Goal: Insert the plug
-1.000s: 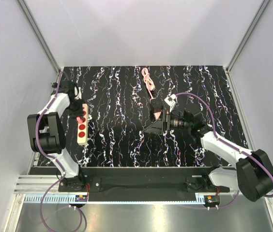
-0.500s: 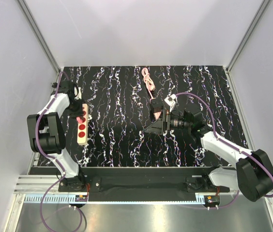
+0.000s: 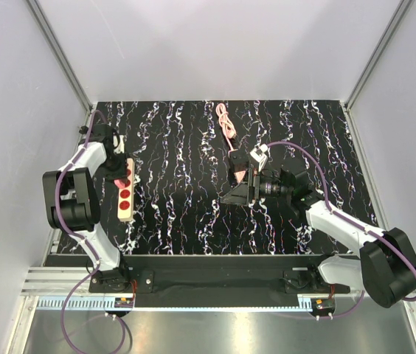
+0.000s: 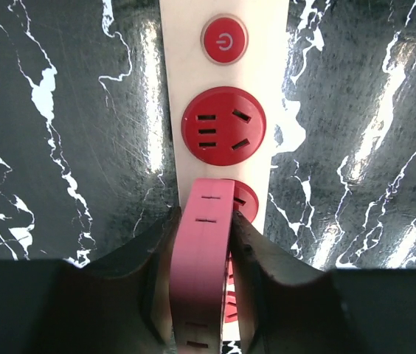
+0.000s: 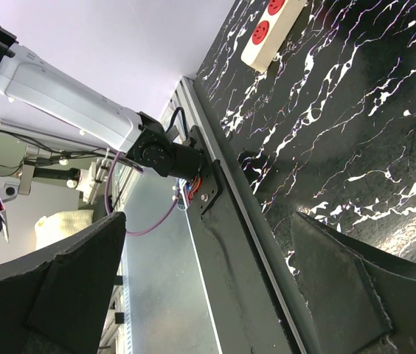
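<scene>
The beige power strip [image 3: 125,200] [image 4: 175,74] with red round sockets lies along the table's left edge. The pink plug [image 3: 122,180] [image 4: 204,251] stands on the strip over its second socket, next to the free socket [image 4: 223,125] and the red power button [image 4: 224,40]. My left gripper [image 3: 117,174] [image 4: 202,218] straddles the plug from above. Its fingers [image 4: 156,251] flank the plug with thin slits showing on both sides. My right gripper [image 3: 236,179] [image 5: 208,221] hovers over the table's middle, open wide with nothing between its fingers.
A coiled pink cord [image 3: 226,124] lies at the back centre, running toward the right gripper. White walls close in the table on three sides. The right wrist view shows the table's near rail [image 5: 230,192], the left arm's base [image 5: 167,151] and the strip [image 5: 274,29] far off.
The left jaws have parted slightly around the plug. Neither arm has visibly shifted, and the plug stays on the strip.
</scene>
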Action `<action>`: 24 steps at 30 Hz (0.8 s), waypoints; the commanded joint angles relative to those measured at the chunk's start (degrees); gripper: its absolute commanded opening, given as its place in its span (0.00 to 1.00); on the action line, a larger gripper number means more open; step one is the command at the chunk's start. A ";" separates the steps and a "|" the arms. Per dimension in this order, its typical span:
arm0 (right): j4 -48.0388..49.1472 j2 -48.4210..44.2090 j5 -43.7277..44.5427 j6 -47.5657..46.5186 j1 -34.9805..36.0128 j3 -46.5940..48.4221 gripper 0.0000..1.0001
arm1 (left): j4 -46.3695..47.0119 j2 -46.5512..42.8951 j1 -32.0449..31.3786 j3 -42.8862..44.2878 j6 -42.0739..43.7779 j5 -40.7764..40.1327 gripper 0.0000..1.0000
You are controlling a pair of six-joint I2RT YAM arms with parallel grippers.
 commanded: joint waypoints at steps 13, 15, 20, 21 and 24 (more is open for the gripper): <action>3.38 -0.68 -0.74 0.41 -0.17 -0.16 1.00 | -2.38 2.29 0.80 2.80 2.57 -8.17 0.38; 3.38 -0.77 -0.83 0.32 -0.17 -0.16 1.00 | -3.44 2.11 0.45 3.59 2.48 -8.87 0.38; 3.38 -0.94 -0.83 0.41 -0.17 -0.25 1.00 | -5.20 1.76 0.01 5.35 2.57 -9.67 0.38; 3.38 -1.03 -0.83 0.41 -0.17 -0.34 1.00 | -5.46 1.67 -0.08 5.53 2.57 -9.67 0.38; 3.38 -1.12 -0.74 0.41 -0.17 -0.43 1.00 | -6.34 1.76 -0.43 6.32 2.57 -9.67 0.33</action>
